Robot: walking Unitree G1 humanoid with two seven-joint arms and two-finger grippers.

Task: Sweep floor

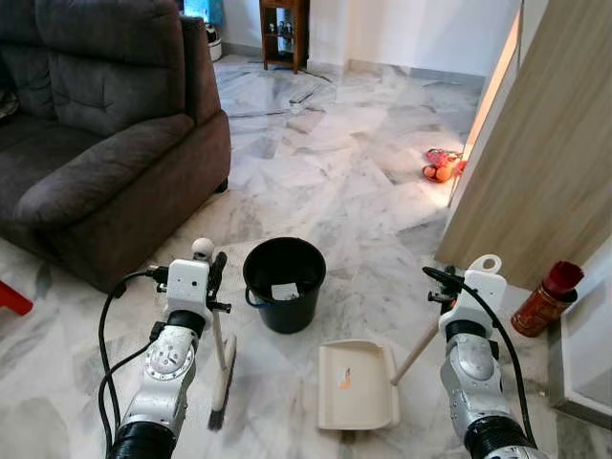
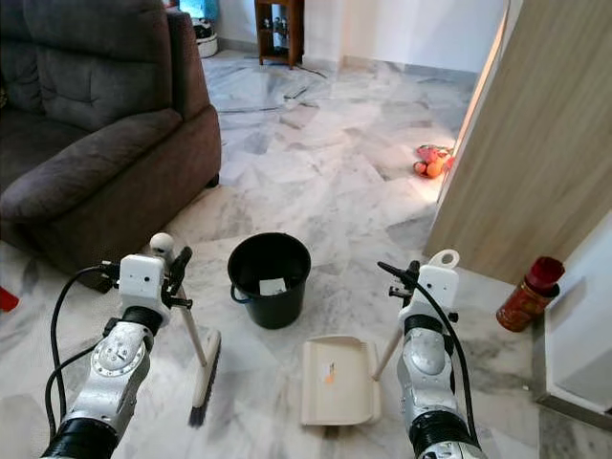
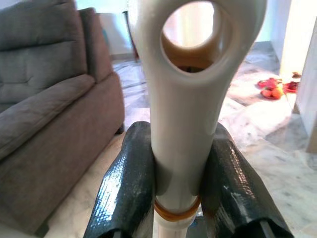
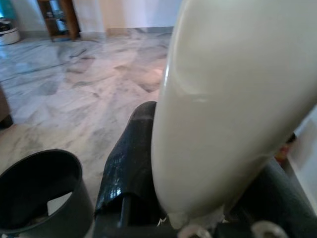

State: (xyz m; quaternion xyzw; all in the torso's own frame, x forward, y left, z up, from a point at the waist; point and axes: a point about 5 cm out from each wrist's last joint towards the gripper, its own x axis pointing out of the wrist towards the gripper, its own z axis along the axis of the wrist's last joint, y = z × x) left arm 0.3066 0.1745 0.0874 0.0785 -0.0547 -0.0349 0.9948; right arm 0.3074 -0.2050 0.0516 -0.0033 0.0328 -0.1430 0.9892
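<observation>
One broom [image 1: 223, 368], one cream dustpan [image 1: 356, 385] and one black bucket [image 1: 284, 284] stand on the marble floor [image 1: 325, 182]. The left gripper [image 3: 174, 198] has its fingers [image 3: 128, 183] clamped on the broom's handle near its looped top, the bristles resting on the floor left of the bucket. The right gripper [image 4: 198, 198] has its fingers closed on the dustpan's handle [image 1: 417, 350]; the pan lies flat just right of the bucket, with a small orange scrap in it. A dark sofa [image 1: 96, 124] stands to the left, a wooden panel [image 1: 535, 172] and a red canister [image 1: 545, 298] to the right, and orange toys [image 1: 440, 166] farther off.
</observation>
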